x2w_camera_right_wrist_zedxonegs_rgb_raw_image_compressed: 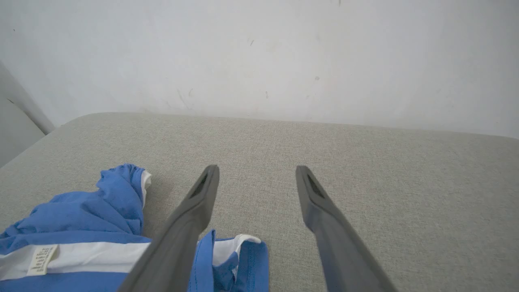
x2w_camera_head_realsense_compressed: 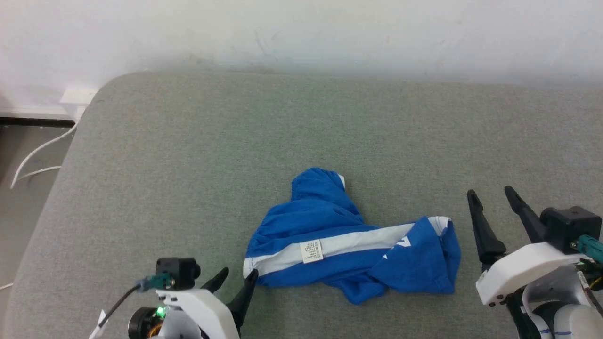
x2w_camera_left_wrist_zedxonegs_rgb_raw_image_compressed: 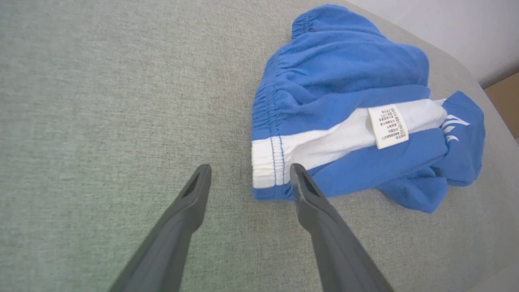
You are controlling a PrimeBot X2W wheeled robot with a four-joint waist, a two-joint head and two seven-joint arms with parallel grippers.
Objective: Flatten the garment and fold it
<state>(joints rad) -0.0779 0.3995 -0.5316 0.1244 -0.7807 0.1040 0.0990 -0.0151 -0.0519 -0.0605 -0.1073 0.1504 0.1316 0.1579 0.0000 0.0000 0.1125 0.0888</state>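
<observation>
The garment point(x2w_camera_head_realsense_compressed: 348, 242) is a pair of bright blue shorts lying crumpled in a heap on the grey padded surface, with a white band and a small white tag point(x2w_camera_head_realsense_compressed: 312, 251) facing up. In the left wrist view the garment point(x2w_camera_left_wrist_zedxonegs_rgb_raw_image_compressed: 344, 93) shows its gathered waistband and the tag point(x2w_camera_left_wrist_zedxonegs_rgb_raw_image_compressed: 388, 126). My left gripper point(x2w_camera_head_realsense_compressed: 238, 277) stands open at the heap's near left corner, one fingertip touching the white band's end point(x2w_camera_left_wrist_zedxonegs_rgb_raw_image_compressed: 269, 162), nothing between the fingers. My right gripper point(x2w_camera_head_realsense_compressed: 492, 197) is open just right of the garment point(x2w_camera_right_wrist_zedxonegs_rgb_raw_image_compressed: 97, 227), holding nothing.
The grey padded surface point(x2w_camera_head_realsense_compressed: 188, 165) reaches to a white wall point(x2w_camera_head_realsense_compressed: 301, 33) behind. Its rounded left edge drops to a floor with white cables point(x2w_camera_head_realsense_compressed: 37, 155) and a wall socket point(x2w_camera_head_realsense_compressed: 77, 95). Bare padding lies all around the heap.
</observation>
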